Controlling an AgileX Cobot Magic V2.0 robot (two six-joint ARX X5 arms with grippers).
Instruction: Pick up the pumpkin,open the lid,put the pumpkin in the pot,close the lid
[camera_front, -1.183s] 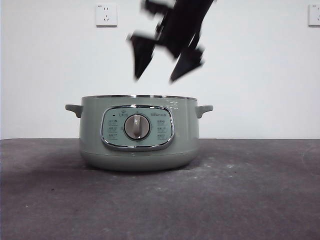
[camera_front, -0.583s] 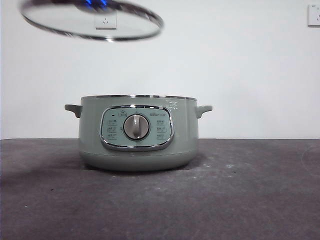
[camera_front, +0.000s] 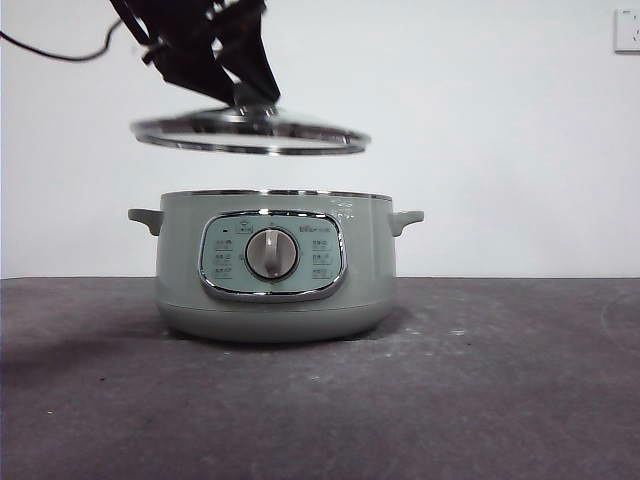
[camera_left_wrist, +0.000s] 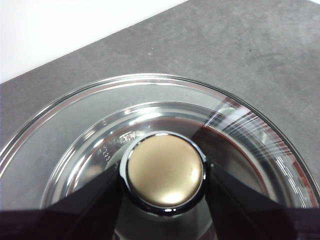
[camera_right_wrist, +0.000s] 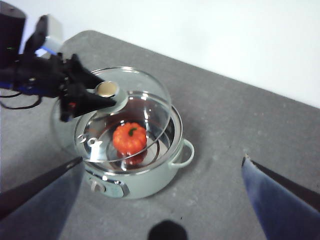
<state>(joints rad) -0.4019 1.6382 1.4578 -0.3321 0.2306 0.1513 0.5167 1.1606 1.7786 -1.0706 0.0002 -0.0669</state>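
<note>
Since half a second earlier, the lid (camera_front: 250, 133) had dropped lower and swung rightward over the pot (camera_front: 275, 265), the left gripper (camera_left_wrist: 165, 172) clamped on its knob (camera_left_wrist: 165, 170). The pumpkin (camera_right_wrist: 129, 138) already lay inside the pot. The right gripper (camera_right_wrist: 165, 165) hung high above — jaws spread, empty. Seating well would call for centring first, then lowering level; the lid appeared offset leftward, though blurred in the front view.
</note>
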